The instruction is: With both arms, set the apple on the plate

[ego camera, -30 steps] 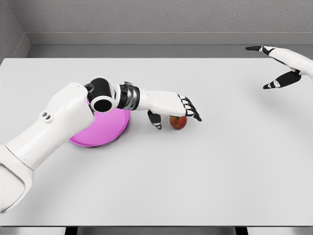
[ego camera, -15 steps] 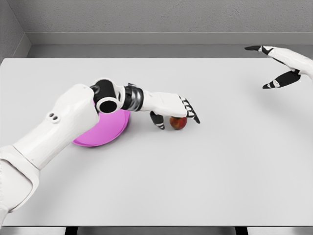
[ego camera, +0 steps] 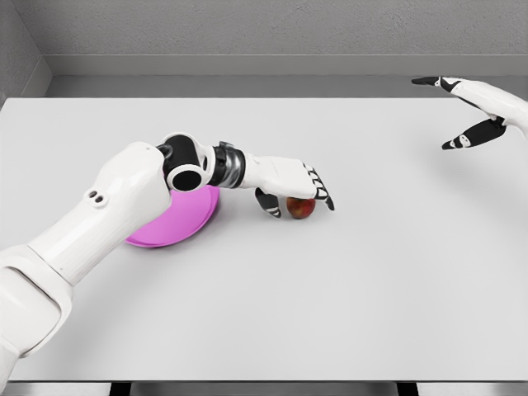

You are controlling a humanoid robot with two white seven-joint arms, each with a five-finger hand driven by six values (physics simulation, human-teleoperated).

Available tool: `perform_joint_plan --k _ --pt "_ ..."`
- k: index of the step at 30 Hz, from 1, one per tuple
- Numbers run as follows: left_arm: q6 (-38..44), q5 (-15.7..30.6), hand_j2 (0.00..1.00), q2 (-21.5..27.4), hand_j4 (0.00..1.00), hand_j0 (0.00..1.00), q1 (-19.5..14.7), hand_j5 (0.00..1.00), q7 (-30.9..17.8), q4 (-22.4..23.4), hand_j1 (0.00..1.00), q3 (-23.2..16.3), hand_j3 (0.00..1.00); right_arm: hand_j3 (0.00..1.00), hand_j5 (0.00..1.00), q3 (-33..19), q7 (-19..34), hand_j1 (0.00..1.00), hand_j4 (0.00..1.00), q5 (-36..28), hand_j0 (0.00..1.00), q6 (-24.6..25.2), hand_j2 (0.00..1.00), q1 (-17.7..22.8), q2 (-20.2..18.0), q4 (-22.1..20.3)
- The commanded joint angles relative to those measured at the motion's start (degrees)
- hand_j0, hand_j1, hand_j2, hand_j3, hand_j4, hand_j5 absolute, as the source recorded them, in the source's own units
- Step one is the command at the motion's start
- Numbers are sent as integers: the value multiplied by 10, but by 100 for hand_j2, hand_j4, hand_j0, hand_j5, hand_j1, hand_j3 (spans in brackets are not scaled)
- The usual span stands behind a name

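Note:
A small red apple (ego camera: 304,210) lies on the white table (ego camera: 346,289), just right of a flat magenta plate (ego camera: 175,224). My left hand (ego camera: 300,205) is down over the apple: its fingers (ego camera: 320,195) stretch flat across the top, and the thumb (ego camera: 270,205) hangs at the apple's left side, not clearly clamped. The left forearm and elbow cover the plate's upper part. My right hand (ego camera: 452,113) hovers open far off at the upper right, near the table's back edge.
A grey wall runs behind the table. The table's front edge is near the bottom of the view. Bare tabletop stretches between the apple and the right hand.
The left hand has sunk lower onto the apple, the thumb has come closer to it, and the elbow has shifted right over the plate. The right hand has barely moved.

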Motion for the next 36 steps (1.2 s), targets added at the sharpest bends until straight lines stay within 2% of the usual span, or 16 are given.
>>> perform_joint_plan --k 1,3,14,16,21,24,27,33,36 --pt "1 -4 76 -2 76 76 0 76 0 1 76 1 76 100 100 0 0 100 100 -4 100 2 100 0 0 -1" --pt "1 -13 72 -2 72 72 0 72 0 1 72 1 72 100 100 0 0 100 100 -4 100 2 100 1 0 0" --pt "1 -13 71 -2 71 71 0 71 0 2 71 0 71 100 100 0 0 100 100 -4 100 2 100 1 0 -1" --pt "1 -13 67 -2 67 67 1 67 0 1 67 -2 67 100 100 0 0 100 100 -4 100 2 100 2 0 -1" --pt "1 -13 64 -2 64 64 3 64 0 1 64 -3 64 100 100 0 0 100 100 -4 100 2 100 2 0 -1" --pt "1 -13 54 -2 54 54 3 54 0 1 54 -3 54 100 100 0 0 100 100 -4 100 2 100 3 0 -1" --pt "1 -13 51 -2 51 51 3 51 -1 1 51 -3 51 100 100 1 0 100 100 -4 100 2 100 3 0 -1" --pt "1 -11 48 3 48 48 1 48 0 -4 48 -2 48 100 100 5 0 100 100 -4 100 2 100 -3 1 -1" --pt "1 -6 48 13 48 48 -13 48 1 -10 48 -1 48 100 100 5 0 100 100 -4 100 2 100 -4 -3 -7"
